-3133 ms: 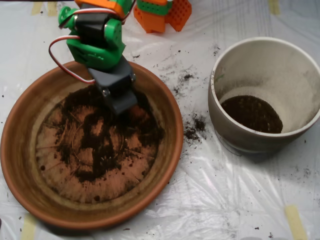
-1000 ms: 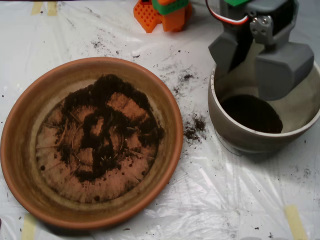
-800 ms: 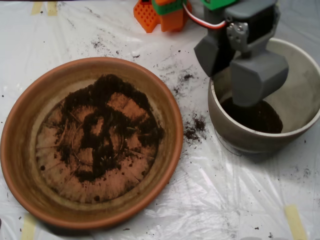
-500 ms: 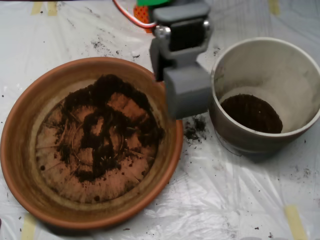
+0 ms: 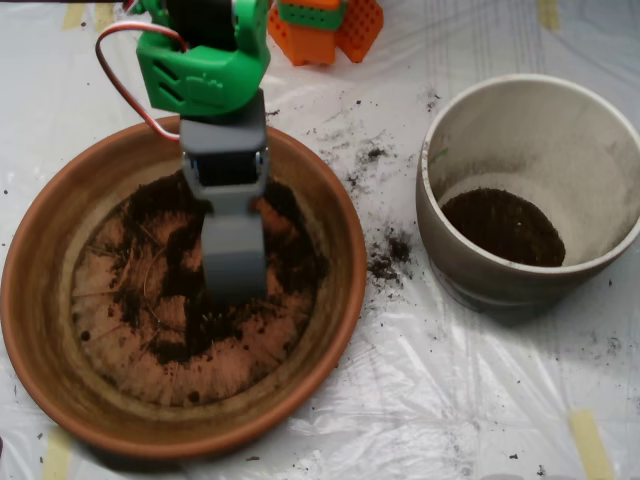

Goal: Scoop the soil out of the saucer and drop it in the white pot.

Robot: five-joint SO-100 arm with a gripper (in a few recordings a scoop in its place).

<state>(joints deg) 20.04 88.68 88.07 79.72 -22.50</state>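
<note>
Grey scoop point(image 5: 234, 262) raised over the middle of the saucer point(image 5: 40, 330), tip down above the soil point(image 5: 165, 300); shells viewed from behind and above, so open or shut impossible to tell. Dark soil spread in a thin, broken ring across the ridged terracotta base, bare orange clay visible between clumps, thicker toward the saucer's upper rim on either side of the scoop. Saucer sitting toward the left edge of the plastic-covered table point(image 5: 420, 400); white pot point(image 5: 440, 240) standing well apart near the right edge, with a dark round layer of soil on its floor under dusty walls. Loose crumbs point(image 5: 385, 258) scattered on the plastic between the two vessels, more near the top edge. Task judged partly done: some soil in the pot, a good share left in the saucer, spilled crumbs unrecovered. Arm reaching down from the top-left corner, green servo housing point(image 5: 205, 70) above the saucer's upper rim, red and white cable point(image 5: 115, 80) looping off to its left, grey wrist block pointing the scoop steeply downward; orange base parts point(image 5: 325, 25) at the top edge.
</note>
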